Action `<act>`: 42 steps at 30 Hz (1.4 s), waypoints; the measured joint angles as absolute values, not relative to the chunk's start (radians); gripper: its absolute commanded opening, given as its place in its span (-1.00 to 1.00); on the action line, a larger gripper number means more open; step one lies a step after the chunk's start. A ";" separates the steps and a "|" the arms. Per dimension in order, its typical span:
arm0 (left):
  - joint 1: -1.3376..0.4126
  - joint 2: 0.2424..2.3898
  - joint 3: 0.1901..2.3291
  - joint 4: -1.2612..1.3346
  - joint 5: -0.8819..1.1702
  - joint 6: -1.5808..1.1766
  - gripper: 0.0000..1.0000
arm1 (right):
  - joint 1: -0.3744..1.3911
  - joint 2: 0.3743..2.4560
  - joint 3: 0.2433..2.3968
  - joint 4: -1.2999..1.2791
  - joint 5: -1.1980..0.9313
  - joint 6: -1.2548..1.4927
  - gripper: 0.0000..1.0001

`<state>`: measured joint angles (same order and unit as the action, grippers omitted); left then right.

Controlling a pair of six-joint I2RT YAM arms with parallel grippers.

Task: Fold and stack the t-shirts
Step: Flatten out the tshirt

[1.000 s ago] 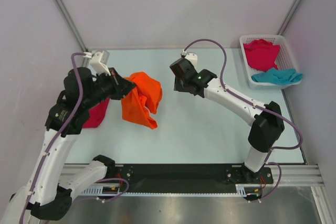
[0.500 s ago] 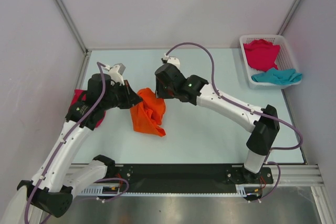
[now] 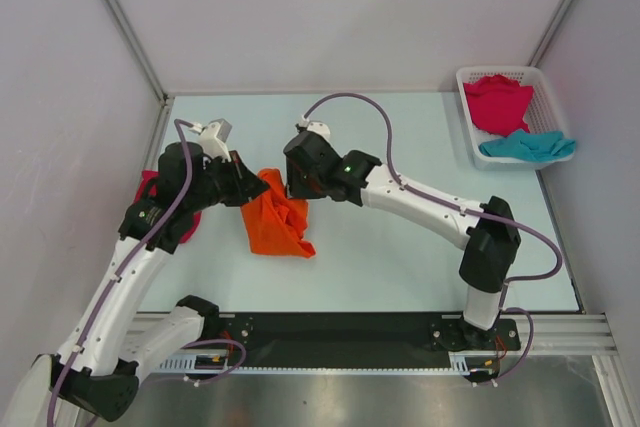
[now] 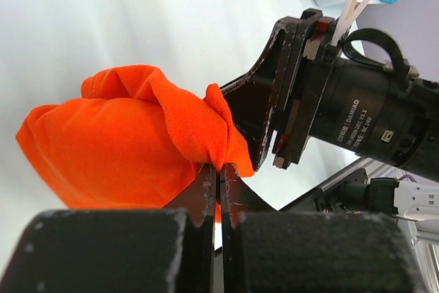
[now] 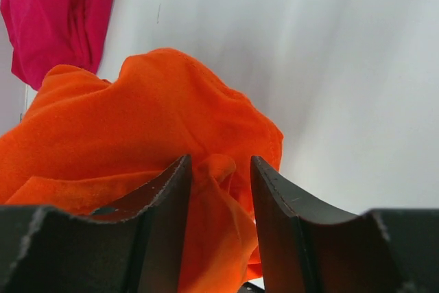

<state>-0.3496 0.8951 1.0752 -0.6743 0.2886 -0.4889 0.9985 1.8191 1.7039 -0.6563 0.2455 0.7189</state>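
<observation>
I have the left hand (image 4: 218, 167) pinched shut on a ridge of the orange t-shirt (image 3: 277, 222). The shirt hangs bunched up from that hand, nearer the left edge than the right. The right hand (image 5: 219, 164) is at the same bundle with its jaws apart and a small fold of orange cloth standing between them. I judge it has not gripped yet.

By my reckoning the task is in its early part. The orange shirt is crumpled, not spread flat, so its folding is all to do. One magenta t-shirt (image 3: 187, 227) lies by the left edge, just beside the orange one. A second magenta t-shirt (image 3: 497, 102) is in the basket (image 3: 468, 137) at the far right corner. The teal t-shirt (image 3: 527, 146) is draped across the basket's near rim. Those two look untouched, and I see no finished stack anywhere.

Much is hard to read from here:
- The left arm (image 3: 130, 247) covers most of the magenta shirt by the left edge, so I cannot tell whether it is folded or just dropped there.
- In the overhead view the right hand's fingertips are hidden under its own body, and only the right wrist view shows them.
- I cannot pick out the orange shirt's collar or sleeves.
- I cannot tell whether the bundle's lower end touches the surface.
- The right wrist view cuts off the magenta cloth at its top left corner.
</observation>
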 measured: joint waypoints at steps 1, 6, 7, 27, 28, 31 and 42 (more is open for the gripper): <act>-0.347 0.894 1.075 -0.674 0.291 -0.489 -1.00 | 1.001 1.819 1.700 -0.653 0.244 0.722 -0.42; -0.337 0.890 1.071 -0.673 0.294 -0.489 -1.00 | 1.013 1.818 1.666 -0.627 0.232 0.733 -1.00; -0.334 0.889 1.067 -0.674 0.295 -0.489 -0.99 | 1.016 1.816 1.652 -0.617 0.231 0.737 -1.00; -0.204 1.171 1.284 -0.660 0.394 -0.461 -0.99 | 0.785 1.797 2.050 -0.760 0.397 0.565 -1.00; -0.204 1.180 1.319 -0.657 0.398 -0.461 -1.00 | 0.779 1.802 2.095 -0.774 0.398 0.555 -1.00; -0.204 1.199 1.435 -0.652 0.414 -0.458 -1.00 | 0.764 1.822 2.222 -0.806 0.404 0.528 -1.00; -0.175 1.164 1.343 -0.629 0.466 -0.420 0.57 | 0.717 1.763 2.007 -0.816 0.488 0.499 -1.00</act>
